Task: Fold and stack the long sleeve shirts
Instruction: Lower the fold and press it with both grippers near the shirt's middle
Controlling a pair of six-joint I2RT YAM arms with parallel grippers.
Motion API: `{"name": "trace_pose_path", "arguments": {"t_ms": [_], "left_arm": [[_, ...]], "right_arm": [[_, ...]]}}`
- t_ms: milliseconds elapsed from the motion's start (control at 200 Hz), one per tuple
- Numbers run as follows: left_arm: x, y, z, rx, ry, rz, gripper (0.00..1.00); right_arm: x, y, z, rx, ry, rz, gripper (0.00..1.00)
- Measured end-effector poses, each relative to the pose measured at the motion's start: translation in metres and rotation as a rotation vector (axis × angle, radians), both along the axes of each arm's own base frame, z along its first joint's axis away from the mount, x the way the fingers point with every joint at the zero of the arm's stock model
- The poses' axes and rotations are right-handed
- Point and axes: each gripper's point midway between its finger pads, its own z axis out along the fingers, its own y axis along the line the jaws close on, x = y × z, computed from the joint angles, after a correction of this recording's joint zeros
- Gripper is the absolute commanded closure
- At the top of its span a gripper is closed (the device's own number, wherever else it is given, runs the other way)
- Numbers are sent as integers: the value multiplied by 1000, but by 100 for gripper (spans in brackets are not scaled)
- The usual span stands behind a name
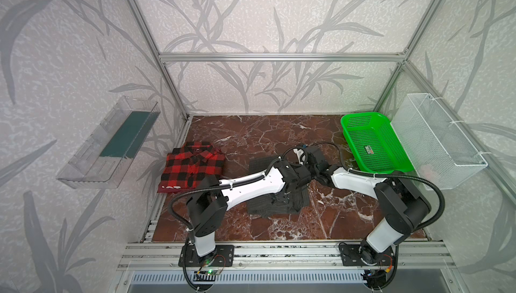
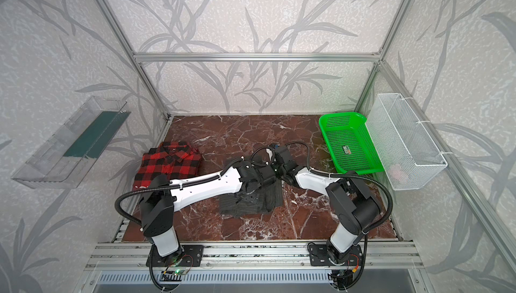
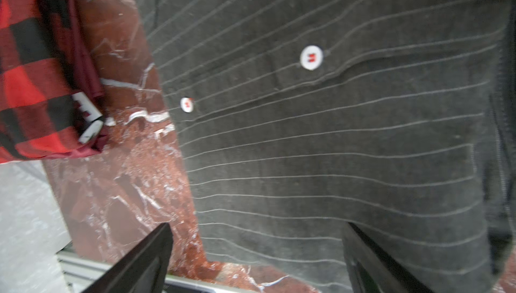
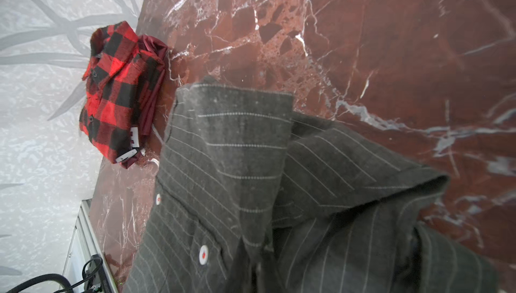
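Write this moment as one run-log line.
red-and-black plaid cloth shirt: folded, at left | dark charcoal pinstriped cloth shirt: centre | left gripper: open above it | right gripper: shut

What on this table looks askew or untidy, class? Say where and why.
The charcoal pinstripe shirt in the middle lies rumpled, one fold raised instead of lying flat. The folded plaid shirt at the left is neater, but a maroon layer with white lettering pokes out at its near edge.
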Motion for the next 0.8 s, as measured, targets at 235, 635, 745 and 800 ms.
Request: {"name": "trace_pose_path", "arguments": {"t_ms": [235,635,745,800], "left_arm": [[-11,-18,-30,25,49,-37,5],[-23,-18,-60,99,71,-76,6],[-17,-7,-65,108,69,-60,6],[-9,0,-65,104,70,-41,6]], "right_arm": [[-6,-23,-9,-31,2,-43,100],[-41,-72,-61,-130,98,-175,100],[-47,-76,-65,-126,117,-196,100],[-52,-78,-68,-120,132,-207,100]]}}
